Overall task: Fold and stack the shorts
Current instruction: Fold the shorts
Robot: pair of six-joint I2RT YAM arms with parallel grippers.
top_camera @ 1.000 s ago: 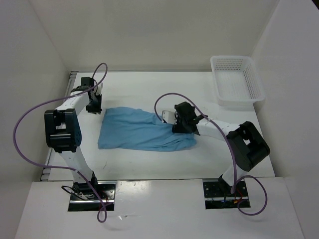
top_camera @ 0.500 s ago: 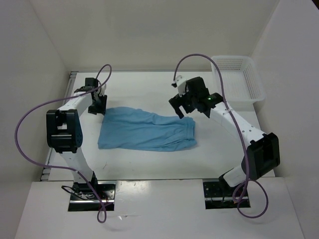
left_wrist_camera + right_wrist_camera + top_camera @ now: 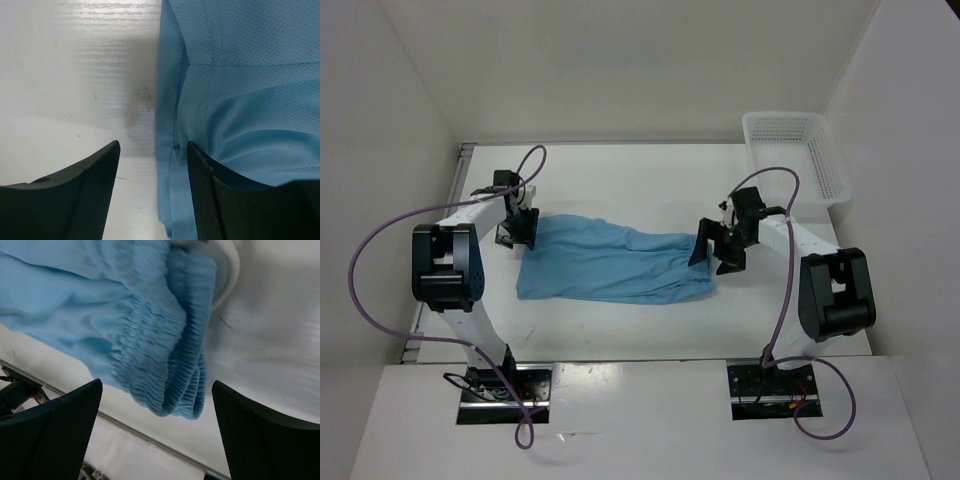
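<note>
The shorts (image 3: 615, 262) are lying flat on the middle of the table (image 3: 620, 180), stretched from left to right. The top view is showing the whole scene. The left gripper (image 3: 517, 228) is hanging at the far left corner of the cloth, and the right gripper (image 3: 715, 250) is hanging at its right end. A white mesh basket (image 3: 760, 190) is standing well apart at the far right corner.

The wrist cameras are giving what the top view is hiding. In the left wrist view, the left gripper (image 3: 152, 150) is keeping its jaws apart. The folded edge of the shorts (image 3: 240, 90) is running just between them, and bare table (image 3: 75, 75) is lying on the other side. Whether the fingers are touching the cloth, I cannot tell.

In the right wrist view, the right gripper (image 3: 156, 385) is holding its jaws wide apart. The gathered waistband of the shorts (image 3: 125, 315) is sitting between them without touching either one, and a white cord (image 3: 227, 265) is curving beside the waistband.
</note>
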